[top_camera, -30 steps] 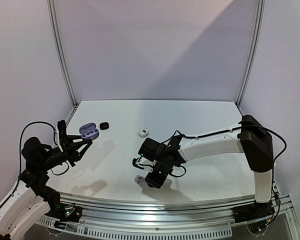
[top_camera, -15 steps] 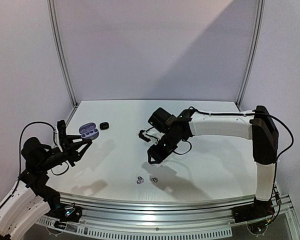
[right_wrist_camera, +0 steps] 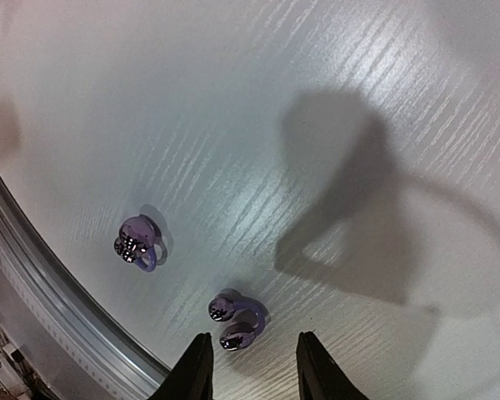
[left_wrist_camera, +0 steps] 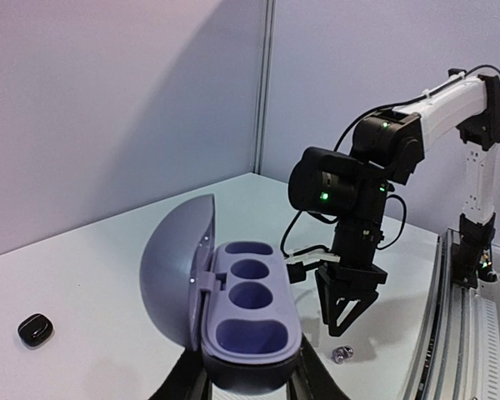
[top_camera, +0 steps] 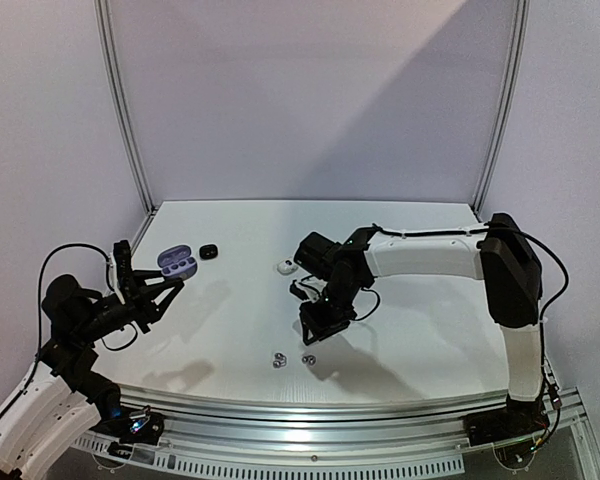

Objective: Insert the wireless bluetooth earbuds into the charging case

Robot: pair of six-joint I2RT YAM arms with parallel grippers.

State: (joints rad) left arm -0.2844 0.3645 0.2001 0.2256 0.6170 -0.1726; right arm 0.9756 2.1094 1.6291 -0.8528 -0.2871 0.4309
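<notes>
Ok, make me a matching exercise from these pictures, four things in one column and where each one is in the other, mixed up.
1. purple case
2. black case
3. white case
4. two earbuds

A. on the table, right below the right gripper
B. held open in the left gripper
C. on the table, back left
D. on the table, beside the right arm

Pairs: 1-B, 2-C, 3-D, 4-A

The open purple case hides most of the left hand, cut off by the bottom edge.
</notes>
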